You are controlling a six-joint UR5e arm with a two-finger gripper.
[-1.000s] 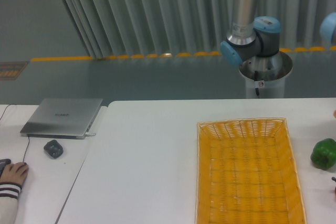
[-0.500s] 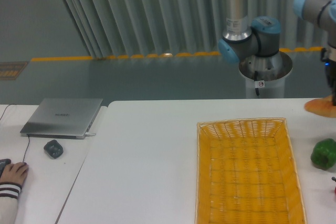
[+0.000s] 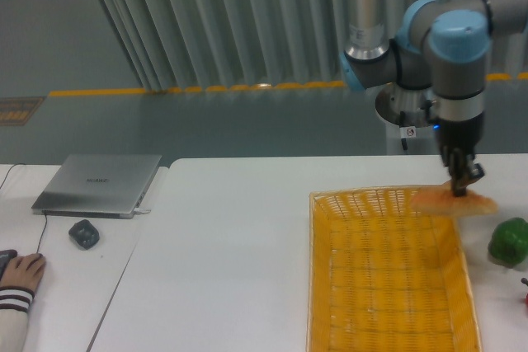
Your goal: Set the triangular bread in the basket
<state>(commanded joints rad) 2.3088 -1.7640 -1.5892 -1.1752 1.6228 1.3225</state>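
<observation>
The triangular bread [image 3: 452,202], a golden-orange wedge, hangs in my gripper [image 3: 462,185] above the far right corner of the basket. The gripper points straight down and is shut on the bread's top edge. The basket [image 3: 388,342] is a large yellow-orange woven tray on the right half of the white table, with nothing in it. The bread is clear of the basket's rim and not touching it.
A green bell pepper [image 3: 508,241] sits on the table right of the basket. A closed laptop [image 3: 99,183], a dark mouse [image 3: 83,233] and a person's hand [image 3: 20,272] are on the left side table. The robot base [image 3: 408,117] stands behind the table.
The arm has swung in from the right edge, carrying the bread leftward and a little higher, from beyond the basket to over its far right corner.
</observation>
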